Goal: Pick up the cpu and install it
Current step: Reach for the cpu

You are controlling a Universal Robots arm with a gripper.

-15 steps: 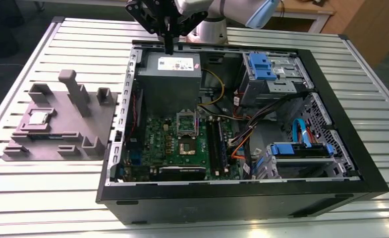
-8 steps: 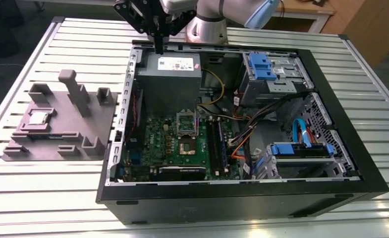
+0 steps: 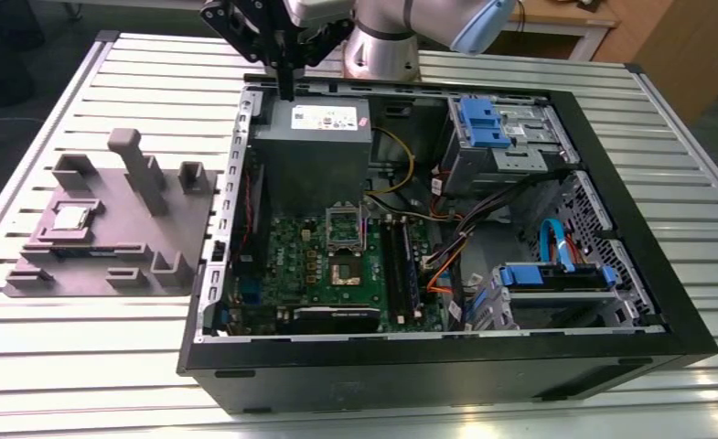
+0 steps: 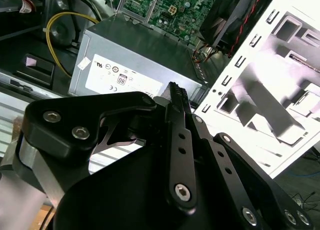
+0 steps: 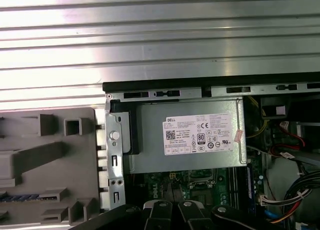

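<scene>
While the gripper (image 3: 288,89) hung empty with its fingers pressed together over the power supply (image 3: 314,151) at the far rim of the open computer case (image 3: 432,370), the cpu (image 3: 69,217) lay in a recess of the grey fixture tray (image 3: 114,274), outside the case wall on the exterior view's left; the motherboard socket (image 3: 344,247) sat just past the supply, cables (image 3: 456,247) crowding its other side

cpu (image 3: 69,218) on fixture (image 3: 121,241), exterior view's left of case (image 3: 432,380)

Exterior view high over computer case (image 3: 456,366), both wrist views close, sharing power supply (image 5: 150,140) (image 4: 135,50)
</scene>
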